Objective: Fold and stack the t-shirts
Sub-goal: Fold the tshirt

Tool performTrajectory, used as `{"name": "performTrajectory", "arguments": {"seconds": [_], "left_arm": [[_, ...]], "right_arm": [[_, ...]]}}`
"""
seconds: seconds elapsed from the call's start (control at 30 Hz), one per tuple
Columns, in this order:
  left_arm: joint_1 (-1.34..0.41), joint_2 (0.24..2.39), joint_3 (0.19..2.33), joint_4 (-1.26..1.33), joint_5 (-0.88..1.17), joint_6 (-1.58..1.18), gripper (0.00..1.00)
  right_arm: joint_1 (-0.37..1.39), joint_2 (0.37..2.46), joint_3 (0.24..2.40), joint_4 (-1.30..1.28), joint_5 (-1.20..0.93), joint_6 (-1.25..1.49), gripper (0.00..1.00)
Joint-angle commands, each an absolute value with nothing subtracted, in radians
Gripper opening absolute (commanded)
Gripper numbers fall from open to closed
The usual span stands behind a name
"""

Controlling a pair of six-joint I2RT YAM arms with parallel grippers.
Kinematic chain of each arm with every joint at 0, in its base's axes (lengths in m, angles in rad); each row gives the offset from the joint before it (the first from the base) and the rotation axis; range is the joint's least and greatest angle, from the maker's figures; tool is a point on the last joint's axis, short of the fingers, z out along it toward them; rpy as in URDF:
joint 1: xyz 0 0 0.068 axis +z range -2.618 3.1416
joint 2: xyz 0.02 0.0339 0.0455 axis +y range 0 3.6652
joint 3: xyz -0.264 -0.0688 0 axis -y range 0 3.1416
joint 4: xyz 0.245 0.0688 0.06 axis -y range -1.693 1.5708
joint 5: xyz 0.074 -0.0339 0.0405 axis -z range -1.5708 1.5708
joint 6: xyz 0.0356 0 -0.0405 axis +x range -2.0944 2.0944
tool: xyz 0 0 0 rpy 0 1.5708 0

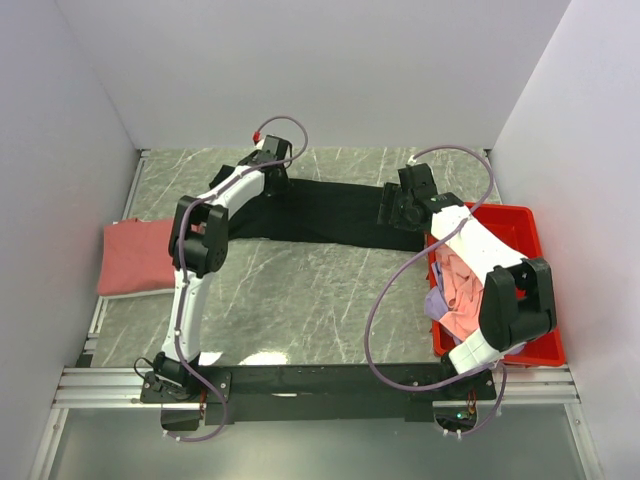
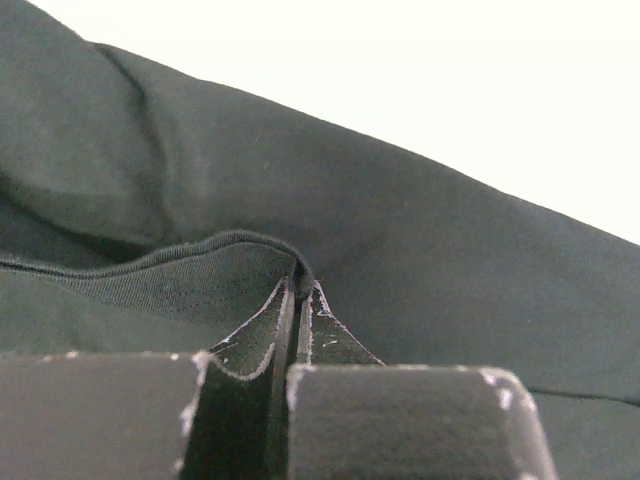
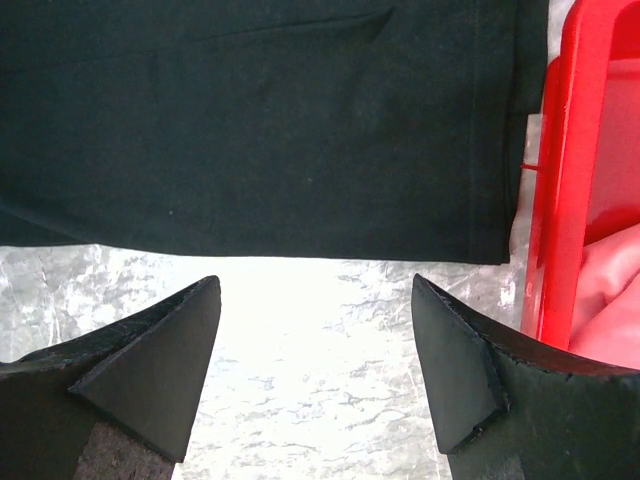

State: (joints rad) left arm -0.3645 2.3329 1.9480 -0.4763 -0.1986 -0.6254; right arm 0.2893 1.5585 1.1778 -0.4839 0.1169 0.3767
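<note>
L tool (image 2: 302, 287) is shut tight on the black tee (image 1: 330, 212), w/ a ribbed edge of the cloth pinched up between its tips. In top view it sits at the tee's far edge, well in from its left end, near the back wall. R tool (image 3: 315, 290) is wide open, nothing in it. It's over bare tabletop (image 1: 300, 300), w/ the tee's straight edge just ahead of the tips and the bin (image 1: 528, 218) just to one side. The tips don't touch the tabletop.

Black tee lies spread L to R across the far part of the tabletop, its right end right beside the bin's left wall. Red tee (image 1: 138, 257) lies folded flat at the tabletop's left edge, well apart from the black one. Pink tee (image 1: 462, 283) and lavender tee (image 1: 436, 304) are bunched in the bin, partly hidden by the R arm. The lavender one hangs at the bin's left rim.
</note>
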Motion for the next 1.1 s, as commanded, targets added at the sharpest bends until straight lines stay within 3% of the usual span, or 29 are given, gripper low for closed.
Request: {"name": "performTrajectory", "arguments": {"seconds": [0.0, 0.13, 0.27, 0.37, 0.5, 0.57, 0.83, 1.07], "left_arm": [[-0.370, 2.365, 2.017, -0.449, -0.192, -0.583, 0.01], [-0.373, 2.391, 2.057, -0.449, -0.178, -0.581, 0.08], [-0.374, 2.398, 2.074, -0.476, -0.179, -0.578, 0.49], [-0.376, 2.359, 2.037, -0.465, -0.192, -0.575, 0.68], [-0.380, 2.248, 1.965, -0.427, -0.187, -0.572, 0.83], [-0.380, 2.194, 1.924, -0.397, -0.167, -0.565, 0.99], [-0.351, 2.099, 1.835, -0.417, -0.183, -0.590, 1.00], [-0.278, 2.086, 1.712, -0.457, -0.149, -0.673, 1.00]], "right_arm": [[0.285, 1.569, 1.223, -0.483, 0.144, 0.368, 0.83], [0.285, 1.572, 1.224, -0.488, 0.147, 0.370, 0.83], [0.284, 1.578, 1.229, -0.492, 0.150, 0.368, 0.83], [0.285, 1.582, 1.232, -0.494, 0.146, 0.370, 0.83], [0.284, 1.588, 1.250, -0.502, 0.143, 0.370, 0.83], [0.285, 1.598, 1.267, -0.503, 0.140, 0.367, 0.83], [0.284, 1.713, 1.373, -0.525, 0.074, 0.357, 0.83], [0.284, 1.949, 1.661, -0.610, 0.077, 0.333, 0.84]]}}
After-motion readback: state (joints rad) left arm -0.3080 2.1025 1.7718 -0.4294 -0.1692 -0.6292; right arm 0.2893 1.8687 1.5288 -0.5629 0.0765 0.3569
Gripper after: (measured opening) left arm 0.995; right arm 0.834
